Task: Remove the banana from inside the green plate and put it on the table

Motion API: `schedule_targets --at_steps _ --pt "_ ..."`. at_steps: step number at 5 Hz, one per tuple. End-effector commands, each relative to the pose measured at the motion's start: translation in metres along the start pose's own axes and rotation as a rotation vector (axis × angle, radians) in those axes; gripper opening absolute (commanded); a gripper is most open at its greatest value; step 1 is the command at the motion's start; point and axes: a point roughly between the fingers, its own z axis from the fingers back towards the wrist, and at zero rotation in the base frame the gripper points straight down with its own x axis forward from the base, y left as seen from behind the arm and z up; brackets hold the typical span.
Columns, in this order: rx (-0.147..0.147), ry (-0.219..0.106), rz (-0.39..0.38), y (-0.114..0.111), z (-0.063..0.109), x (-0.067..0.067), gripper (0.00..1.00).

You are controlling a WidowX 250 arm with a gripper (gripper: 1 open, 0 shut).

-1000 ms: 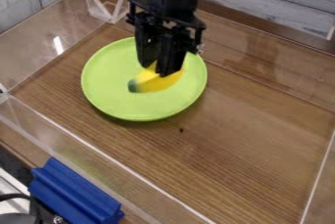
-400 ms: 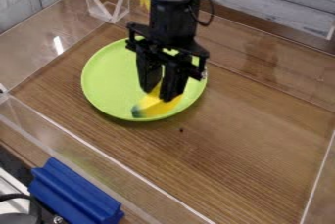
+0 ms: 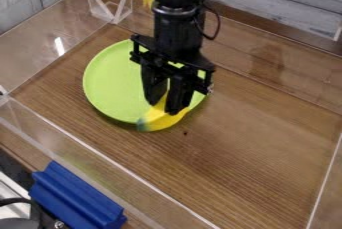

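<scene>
The yellow banana (image 3: 163,119) sits between the black fingers of my gripper (image 3: 170,108), which is shut on it. Its greenish tip pokes out to the lower left, right over the near rim of the green plate (image 3: 112,81). The plate lies on the brown wooden table (image 3: 254,163), left of centre. My arm comes straight down from the top of the picture and hides the plate's right part. Whether the banana touches the rim I cannot tell.
Clear acrylic walls (image 3: 27,133) run around the table edges. A blue ridged block (image 3: 74,201) lies at the near left corner, outside the front wall. Bare wood spreads to the right and in front of the plate.
My gripper has carried the banana from the middle of the plate toward its near right rim, lower in the picture. The plate has stayed where it was.
</scene>
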Motion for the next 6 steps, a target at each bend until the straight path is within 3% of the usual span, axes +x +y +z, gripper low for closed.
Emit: schedule_targets --at_steps 1,2,3,6 --pt "-0.002 -0.067 0.013 -0.001 0.008 0.002 0.0" --pt "-0.015 -0.074 0.026 -0.002 0.006 0.002 0.0" --pt "-0.029 -0.083 0.036 -0.001 0.005 0.003 1.0" --pt "-0.033 -0.095 -0.033 0.003 -0.01 0.011 1.0"
